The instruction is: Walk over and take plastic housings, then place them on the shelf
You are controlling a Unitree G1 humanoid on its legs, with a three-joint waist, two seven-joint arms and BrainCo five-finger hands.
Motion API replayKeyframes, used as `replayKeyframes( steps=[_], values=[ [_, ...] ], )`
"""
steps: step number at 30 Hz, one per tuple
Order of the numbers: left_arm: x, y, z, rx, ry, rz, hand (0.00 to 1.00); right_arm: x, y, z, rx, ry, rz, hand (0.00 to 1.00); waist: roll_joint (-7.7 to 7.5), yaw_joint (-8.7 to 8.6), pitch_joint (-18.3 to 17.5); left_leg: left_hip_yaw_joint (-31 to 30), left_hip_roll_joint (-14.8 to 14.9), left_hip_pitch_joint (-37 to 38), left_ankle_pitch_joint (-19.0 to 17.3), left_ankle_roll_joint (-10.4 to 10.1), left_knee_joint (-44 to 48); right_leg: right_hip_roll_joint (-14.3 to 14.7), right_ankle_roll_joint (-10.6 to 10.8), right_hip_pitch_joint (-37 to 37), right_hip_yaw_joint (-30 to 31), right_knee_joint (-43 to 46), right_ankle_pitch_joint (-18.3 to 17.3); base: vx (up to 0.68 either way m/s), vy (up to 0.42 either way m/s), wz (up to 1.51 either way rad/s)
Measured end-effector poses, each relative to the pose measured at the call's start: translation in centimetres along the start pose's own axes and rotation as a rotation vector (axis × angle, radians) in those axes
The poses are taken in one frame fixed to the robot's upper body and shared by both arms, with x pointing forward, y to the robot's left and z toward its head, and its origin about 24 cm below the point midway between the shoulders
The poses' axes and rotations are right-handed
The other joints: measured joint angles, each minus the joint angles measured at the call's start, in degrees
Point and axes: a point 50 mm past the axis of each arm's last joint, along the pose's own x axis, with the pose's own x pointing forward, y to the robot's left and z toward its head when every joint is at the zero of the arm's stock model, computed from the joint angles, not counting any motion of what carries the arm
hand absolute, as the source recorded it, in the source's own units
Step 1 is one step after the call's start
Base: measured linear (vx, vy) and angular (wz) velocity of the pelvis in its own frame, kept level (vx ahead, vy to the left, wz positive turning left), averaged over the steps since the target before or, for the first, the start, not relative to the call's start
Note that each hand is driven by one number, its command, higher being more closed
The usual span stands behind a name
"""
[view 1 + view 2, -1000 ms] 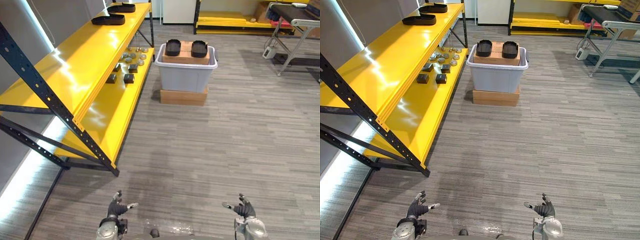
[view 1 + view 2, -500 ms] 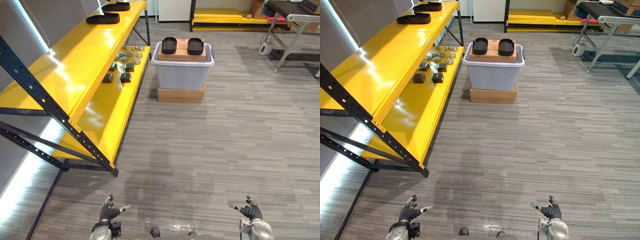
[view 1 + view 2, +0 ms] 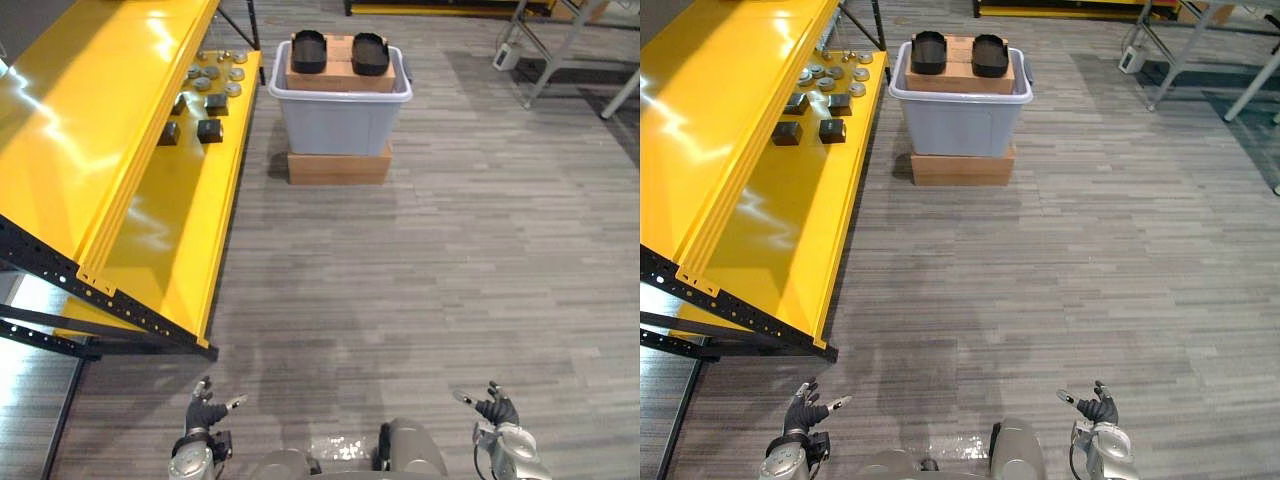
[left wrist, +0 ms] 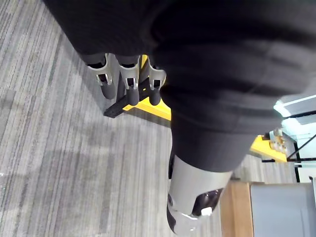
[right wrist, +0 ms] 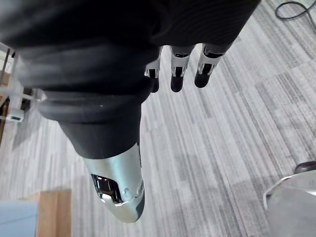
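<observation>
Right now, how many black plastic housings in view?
2, side by side on the cardboard box in the grey bin: left housing, right housing. Others may be hidden inside the bin.

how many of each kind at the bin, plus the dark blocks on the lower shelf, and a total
black plastic housings: 2
grey bin: 1
cardboard boxes: 2
dark blocks: 4
total: 9
</observation>
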Motion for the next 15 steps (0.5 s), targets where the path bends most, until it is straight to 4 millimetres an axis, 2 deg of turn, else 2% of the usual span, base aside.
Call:
replayKeyframes(
  steps=[1, 2, 3, 4, 5, 6, 7, 8, 9, 10, 11, 12, 13, 14, 15],
  values=[
    [0.1, -0.1, 0.2, -0.004, -0.005, -0.001, 0.0, 0.1, 0.1, 0.3, 0.001, -0.009, 0.001, 0.0, 0.07, -0.16, 0.25, -0.32, 0.48, 0.86, 0.22, -0.96, -0.79, 0.92, -0.49, -1.07, 0.22, -4.09, 2.26, 0.39, -0.06, 0.4],
    [0.3, -0.3, 0.6, -0.005, -0.017, -0.005, 0.0, 0.1, 0.1, 0.4, 0.002, -0.014, 0.002, 0.0, -0.75, -0.6, 0.25, -1.08, 0.49, 2.29, 0.63, -2.68, -1.87, 1.94, -1.0, -2.2, 0.65, -12.68, 7.75, 0.67, -0.154, 0.56],
    [0.4, -0.4, 0.7, -0.007, -0.021, -0.006, 0.0, 0.0, 0.0, 0.4, 0.0, -0.019, 0.0, 0.0, -1.65, -1.29, 0.16, -2.57, 0.42, 4.15, 0.16, -4.0, -2.39, 2.31, -3.56, -2.7, 1.31, -17.73, 14.69, 0.58, -0.145, 0.64],
    [0.3, -0.6, 0.6, -0.008, -0.017, -0.011, 0.0, -0.1, -0.1, 0.4, 0.0, -0.025, -0.001, 0.0, -1.67, -1.77, 0.03, -3.41, 0.85, 5.18, -0.21, -4.66, -2.32, 2.49, -5.61, -2.5, 2.13, -16.84, 19.89, 0.64, -0.181, 0.46],
    [0.3, -1.5, 0.7, -0.031, -0.017, -0.025, 0.0, 0.0, -0.2, 1.0, 0.0, -0.046, -0.004, 0.0, 0.33, -1.7, -0.28, -4.43, 3.19, 4.97, 0.41, -6.01, -0.55, 3.11, -8.07, -3.56, 0.73, -12.35, 19.09, 0.63, -0.213, 0.35],
    [0.6, -2.2, 1.4, -0.046, -0.038, -0.039, 0.0, 0.2, 0.4, 2.0, 0.009, -0.078, 0.007, 0.0, 0.69, -2.04, -0.2, -5.22, 3.42, 2.62, 3.89, -9.31, 3.81, 2.77, -8.23, -4.08, 0.08, -9.4, 15.53, 0.63, -0.213, 0.2],
    [0.6, -2.5, 1.6, -0.055, -0.043, -0.043, 0.0, 0.2, 0.5, 2.3, 0.01, -0.092, 0.012, 0.0, 0.92, -1.94, -0.15, -5.33, 3.46, 1.56, 6.17, -9.15, 6.87, 2.76, -8.52, -3.43, -0.19, -8.66, 14.28, 0.76, -0.291, 0.25],
    [0.5, -2.8, 1.4, -0.072, -0.037, -0.045, 0.0, 0.3, 0.8, 2.7, 0.006, -0.109, 0.025, 0.0, 1.36, -1.96, 0.12, -5.21, 3.94, -1.22, 13.31, -7.4, 16.59, 3.18, -8.72, 0.55, -0.87, -9.27, 11.28, 0.67, -0.248, 0.13],
    [0.3, -3.0, 1.1, -0.08, -0.028, -0.049, 0.0, 0.2, 1.2, 2.7, -0.004, -0.114, 0.04, 0.0, 1.72, -1.48, 0.33, -5.27, 5.89, -5.33, 21.38, -6.97, 28.81, 4.55, -9.15, 6.94, -0.8, -12.88, 9.82, 0.8, -0.286, 0.12],
    [0.2, -2.9, 1.0, -0.08, -0.028, -0.052, 0.0, 0.2, 1.5, 2.8, -0.004, -0.12, 0.048, 0.0, 1.72, -1.51, 0.57, -4.97, 7.28, -7.69, 20.58, -6.41, 35.71, 5.58, -9.25, 10.17, -0.77, -14.93, 9.46, 0.64, -0.197, -0.05],
    [0.2, -2.9, 1.2, -0.081, -0.035, -0.051, 0.0, 0.0, 2.2, 3.0, 0.018, -0.137, 0.064, 0.0, 2.25, -1.15, 0.89, -3.44, 9.67, -12.35, 17.26, -3.55, 47.73, 7.41, -9.9, 16.27, 0.11, -18.65, 8.87, 0.47, -0.134, -0.19],
    [0.2, -2.8, 1.2, -0.082, -0.037, -0.051, 0.0, 0.0, 2.6, 3.2, 0.024, -0.144, 0.072, 0.0, 1.91, -0.54, 1.09, -2.97, 10.02, -14.73, 15.66, -2.7, 51.89, 8.06, -10.08, 19.02, 0.78, -20.35, 8.59, 0.56, -0.143, -0.42],
    [0.2, -3.0, 1.3, -0.084, -0.042, -0.055, 0.0, 0.0, 3.0, 3.4, 0.04, -0.155, 0.078, 0.0, 1.1, 0.6, 1.48, -2.3, 9.7, -19.21, 13.26, -1.82, 55.46, 8.49, -10.05, 23.43, 2.34, -23.23, 8.11, 0.51, -0.101, -0.44],
    [0.2, -3.2, 1.7, -0.091, -0.055, -0.066, 0.0, 0.0, 3.1, 3.4, 0.045, -0.157, 0.078, 0.0, 0.54, 1.6, 1.84, -2.28, 8.07, -23.92, 11.16, -2.23, 54.0, 8.44, -9.78, 27.1, 3.29, -25.96, 7.75, 0.5, -0.077, -0.39],
    [0.2, -3.4, 1.8, -0.09, -0.062, -0.073, 0.0, 0.0, 3.1, 3.4, 0.045, -0.156, 0.075, 0.0, 0.38, 1.68, 1.94, -2.35, 7.3, -26.04, 10.24, -2.37, 52.03, 8.28, -9.6, 28.46, 3.63, -27.05, 7.46, 0.58, -0.019, -0.22]
  ],
)
